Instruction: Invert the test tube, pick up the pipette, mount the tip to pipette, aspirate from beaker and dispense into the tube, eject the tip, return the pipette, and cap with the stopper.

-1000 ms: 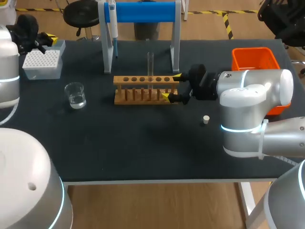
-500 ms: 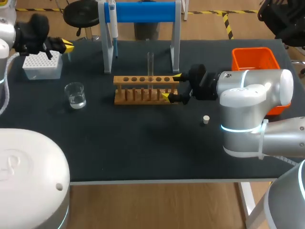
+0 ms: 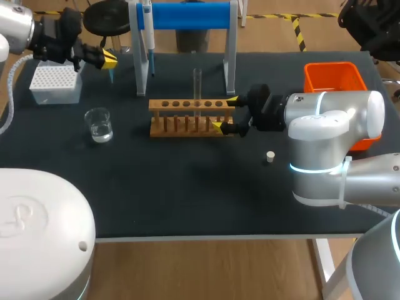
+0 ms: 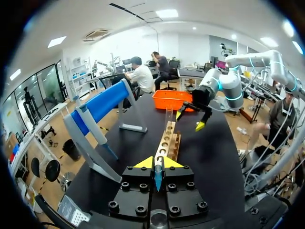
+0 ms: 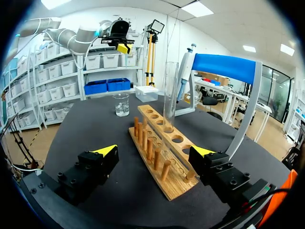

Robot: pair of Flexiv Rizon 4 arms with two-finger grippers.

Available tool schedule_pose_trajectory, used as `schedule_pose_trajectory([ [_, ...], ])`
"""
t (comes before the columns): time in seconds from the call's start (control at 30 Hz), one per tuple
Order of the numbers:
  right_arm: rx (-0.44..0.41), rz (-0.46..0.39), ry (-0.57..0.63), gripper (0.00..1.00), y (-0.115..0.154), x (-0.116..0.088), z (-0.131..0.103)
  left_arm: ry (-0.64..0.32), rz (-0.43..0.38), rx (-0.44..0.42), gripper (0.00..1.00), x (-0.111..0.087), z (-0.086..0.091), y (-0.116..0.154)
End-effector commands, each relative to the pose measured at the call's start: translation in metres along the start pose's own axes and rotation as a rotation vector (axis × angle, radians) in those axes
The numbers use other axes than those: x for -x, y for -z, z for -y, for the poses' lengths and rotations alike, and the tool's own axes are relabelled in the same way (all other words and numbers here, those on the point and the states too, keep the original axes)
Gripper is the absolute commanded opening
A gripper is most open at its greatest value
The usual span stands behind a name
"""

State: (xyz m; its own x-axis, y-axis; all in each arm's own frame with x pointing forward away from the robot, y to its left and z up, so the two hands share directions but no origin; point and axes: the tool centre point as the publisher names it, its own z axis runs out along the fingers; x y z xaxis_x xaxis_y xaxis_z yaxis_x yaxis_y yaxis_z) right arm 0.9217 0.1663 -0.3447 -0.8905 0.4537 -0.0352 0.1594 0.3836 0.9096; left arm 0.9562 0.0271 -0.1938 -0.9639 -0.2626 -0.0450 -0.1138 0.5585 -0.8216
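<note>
One clear glass test tube (image 3: 197, 87) stands upright, mouth up, in a hole of the one wooden tube rack (image 3: 187, 119) at mid table (image 3: 187, 187). The rack has a row of holes on top and a row of pegs along its front. The right claw (image 3: 225, 114) is spread wide at the rack's right end, one yellow tip on the far side and one on the near side. It holds nothing, and I cannot tell if either tip touches the wood. One white-and-blue pipette (image 3: 147, 31) hangs on the one blue-barred white stand (image 3: 187, 15) behind the rack. One small glass beaker (image 3: 99, 125) with clear liquid sits left of the rack. One white pipette tip box (image 3: 55, 83) is behind the beaker at the far left. One small white stopper (image 3: 270, 156) lies on the table right of the rack and nearer the front edge. One orange plastic bin (image 3: 334, 78) is at the far right. The left claw (image 3: 107, 60) hangs above the table between the tip box and the stand. Its two fingers are pressed nearly together on one slim teal pipette tip (image 4: 157, 175), which points down.
</note>
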Motion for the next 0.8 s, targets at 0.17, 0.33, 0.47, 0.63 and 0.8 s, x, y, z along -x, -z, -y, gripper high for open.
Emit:
schedule_pose_trajectory([
  [0.17,0.0,0.0,0.0,1.0,-0.001,0.0,0.0,0.001,-0.009,0.001,0.0,0.003,0.0,0.0],
  [0.33,0.0,0.0,0.0,1.0,-0.001,0.0,0.0,0.001,-0.009,0.001,0.0,0.003,0.0,0.0],
  [0.47,0.0,0.0,0.0,1.0,-0.001,0.0,0.0,-0.002,-0.02,-0.005,0.0,-0.001,0.002,-0.003],
  [0.63,0.0,0.0,0.0,1.0,-0.001,0.0,0.0,-0.05,-0.073,-0.045,0.0,-0.034,0.028,-0.022],
  [0.8,0.0,0.0,0.0,1.0,-0.001,0.0,0.0,-0.009,-0.1,-0.051,0.0,-0.061,0.052,-0.031],
])
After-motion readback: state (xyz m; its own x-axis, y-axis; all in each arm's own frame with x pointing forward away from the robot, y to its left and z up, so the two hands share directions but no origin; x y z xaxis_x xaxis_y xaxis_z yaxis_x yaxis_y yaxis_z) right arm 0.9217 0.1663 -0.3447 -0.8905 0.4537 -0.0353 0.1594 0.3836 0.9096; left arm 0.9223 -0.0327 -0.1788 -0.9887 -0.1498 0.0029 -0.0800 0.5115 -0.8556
